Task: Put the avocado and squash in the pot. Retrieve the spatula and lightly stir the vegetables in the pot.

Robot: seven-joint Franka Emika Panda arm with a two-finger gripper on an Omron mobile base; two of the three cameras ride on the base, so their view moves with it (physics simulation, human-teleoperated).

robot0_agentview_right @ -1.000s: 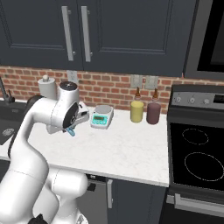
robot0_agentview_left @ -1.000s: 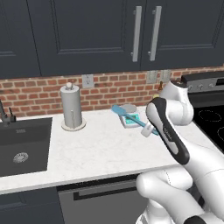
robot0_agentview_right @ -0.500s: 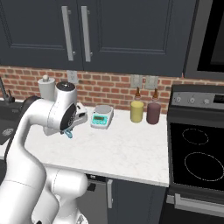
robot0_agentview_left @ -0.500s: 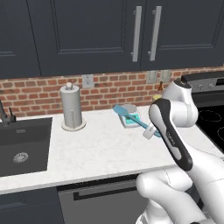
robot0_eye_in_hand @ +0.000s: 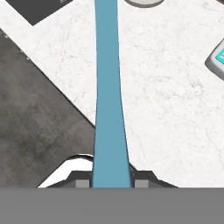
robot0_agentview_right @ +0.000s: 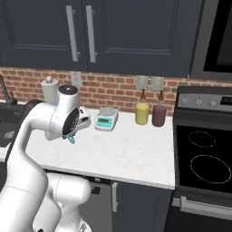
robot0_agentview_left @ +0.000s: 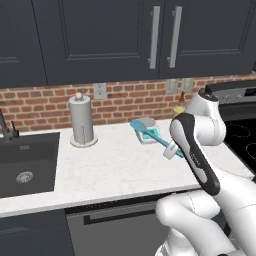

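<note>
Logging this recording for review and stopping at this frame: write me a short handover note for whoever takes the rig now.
Gripper: shut on the spatula, which is held up above the white counter, blade end out toward the small scale.
Things: the spatula runs straight out from between the fingertips in the hand view. I cannot place the pot, avocado or squash from these views.
Done: spatula retrieved.
Left: carry it to the pot and stir lightly; whether the vegetables are in the pot cannot be confirmed here.

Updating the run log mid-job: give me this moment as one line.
gripper: shut on spatula | spatula: lifted above counter | scale: on counter
</note>
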